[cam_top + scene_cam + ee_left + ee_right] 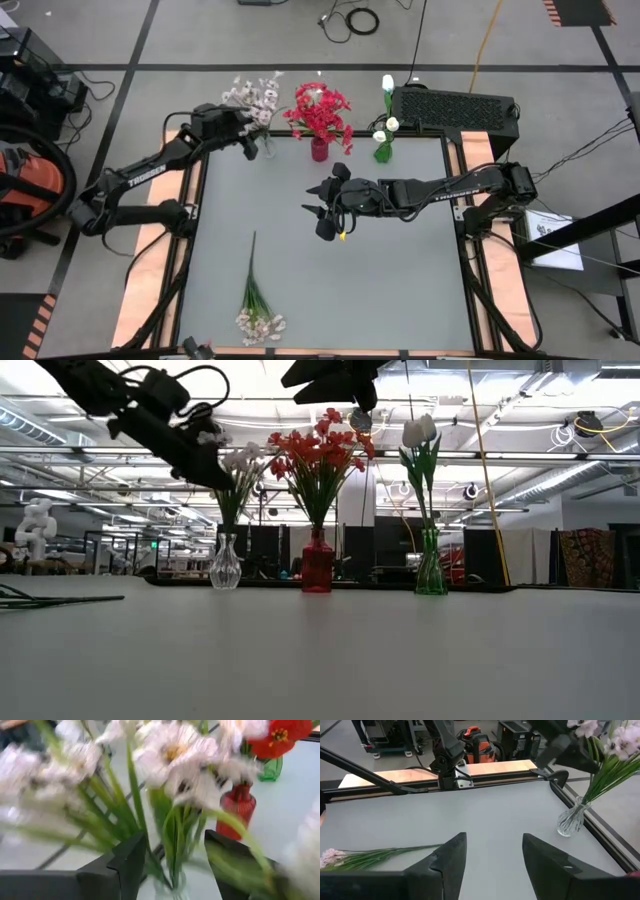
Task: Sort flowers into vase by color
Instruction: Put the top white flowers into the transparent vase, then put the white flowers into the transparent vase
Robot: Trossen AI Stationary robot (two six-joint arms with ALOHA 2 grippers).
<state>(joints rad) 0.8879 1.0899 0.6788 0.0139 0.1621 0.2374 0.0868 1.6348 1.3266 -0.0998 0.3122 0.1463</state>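
Three vases stand along the table's far edge. The clear vase (265, 148) holds pale pinkish-white blossoms (252, 95), the red vase (319, 150) red blooms (320, 110), and the green vase (383, 152) white tulip buds (388, 85). My left gripper (170, 855) is open above the clear vase (226, 565), its fingers on either side of the green stems (172, 835). My right gripper (494, 852) hangs open and empty over the table's middle (318, 210). One more pale-blossomed stem (255, 300) lies flat near the front edge. My left gripper is open around the pale flowers' stems just above the clear vase's mouth, coming from the table's left side and slanting slightly down. Whether a finger (131, 862) touches the stems, I cannot tell. The stems stand in the vase.
A black perforated box (455, 105) sits beyond the far right corner, behind the green vase. The middle and right of the grey table top (400, 290) are bare. Wooden side rails (140, 290) flank the table.
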